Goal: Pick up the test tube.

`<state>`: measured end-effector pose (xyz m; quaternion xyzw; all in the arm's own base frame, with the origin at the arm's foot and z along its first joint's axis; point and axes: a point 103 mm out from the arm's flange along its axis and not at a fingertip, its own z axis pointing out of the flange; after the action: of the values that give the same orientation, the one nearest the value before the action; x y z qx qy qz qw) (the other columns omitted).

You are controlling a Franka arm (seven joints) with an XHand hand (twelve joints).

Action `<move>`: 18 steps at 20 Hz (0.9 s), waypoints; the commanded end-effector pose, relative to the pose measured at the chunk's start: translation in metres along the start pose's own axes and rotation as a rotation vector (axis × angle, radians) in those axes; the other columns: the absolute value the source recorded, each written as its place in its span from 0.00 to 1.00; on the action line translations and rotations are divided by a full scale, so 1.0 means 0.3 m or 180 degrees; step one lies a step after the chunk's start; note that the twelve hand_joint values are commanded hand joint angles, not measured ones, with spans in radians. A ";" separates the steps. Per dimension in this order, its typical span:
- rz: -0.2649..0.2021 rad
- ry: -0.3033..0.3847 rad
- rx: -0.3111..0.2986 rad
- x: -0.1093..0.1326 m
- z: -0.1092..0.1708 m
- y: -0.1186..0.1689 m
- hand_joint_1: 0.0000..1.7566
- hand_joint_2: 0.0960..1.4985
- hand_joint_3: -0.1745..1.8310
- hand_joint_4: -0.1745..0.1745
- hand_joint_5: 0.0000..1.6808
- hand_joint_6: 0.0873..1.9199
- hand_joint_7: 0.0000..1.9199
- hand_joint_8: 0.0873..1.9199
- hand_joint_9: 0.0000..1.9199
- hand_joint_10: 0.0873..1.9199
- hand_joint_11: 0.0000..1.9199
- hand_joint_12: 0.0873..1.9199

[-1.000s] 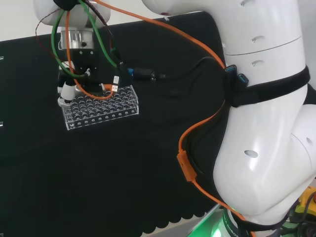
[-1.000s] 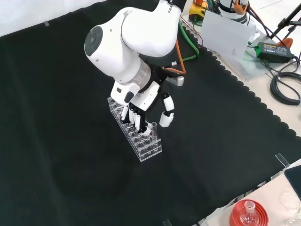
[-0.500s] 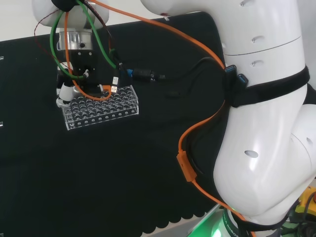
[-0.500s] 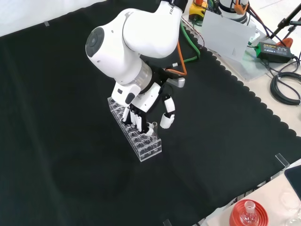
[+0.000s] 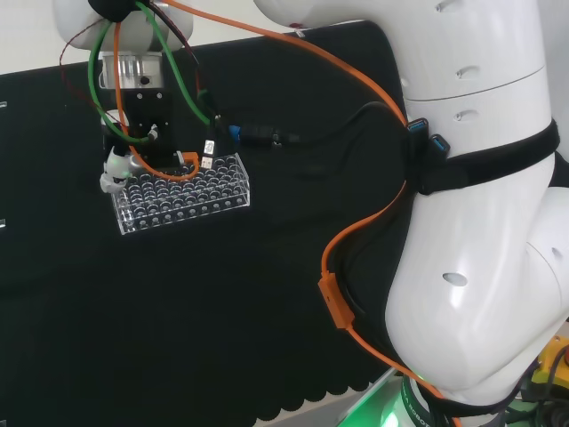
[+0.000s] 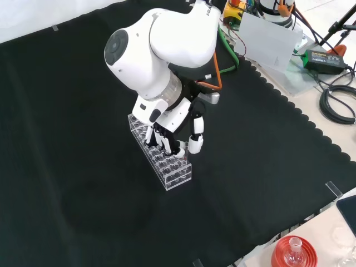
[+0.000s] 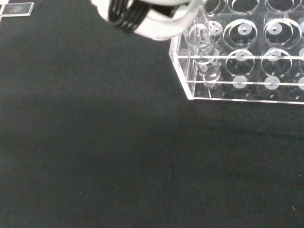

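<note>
Hand point(image 6: 177, 129) reaching down over clear rack point(image 6: 173, 173), fingers point(image 6: 161, 140) and thumb point(image 6: 194, 142) closing around test tube point(image 7: 203, 45). Tube standing upright in corner hole of rack, its lower part sitting inside rack; grip contact not fully visible. Arm's white link point(image 6: 153, 47) blocking part of hand in front view. Orange and green cables point(image 5: 160, 107) hanging before hand in head view. Red stand point(image 6: 293, 253) carrying flask, well apart at cloth point(image 6: 67, 111) edge.

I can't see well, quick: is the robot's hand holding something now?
Hand: fingers curled round the test tube, which stands in a corner hole of the clear rack.
</note>
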<state>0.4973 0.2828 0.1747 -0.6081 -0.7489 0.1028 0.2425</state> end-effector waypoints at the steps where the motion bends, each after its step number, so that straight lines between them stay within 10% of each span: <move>1: -0.0005 -0.0040 -0.0033 0.006 -0.005 0.003 0.68 0.52 0.24 0.14 0.76 0.24 0.71 0.21 0.54 0.28 0.26 0.71; 3: -0.0007 -0.0054 -0.0049 0.009 -0.009 0.005 0.68 0.50 0.27 0.06 0.78 0.22 0.73 0.19 0.56 0.27 0.27 0.70; 7: -0.0009 -0.0099 -0.0108 0.014 -0.020 0.009 0.74 0.41 0.38 0.28 0.75 0.26 0.78 0.12 0.59 0.26 0.29 0.69; 18: -0.0039 -0.0156 -0.0204 0.024 -0.055 0.013 0.75 0.33 0.46 0.19 0.76 0.27 0.81 0.11 0.63 0.24 0.32 0.68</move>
<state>0.5071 0.2878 0.1867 -0.6095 -0.7597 0.0930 0.2068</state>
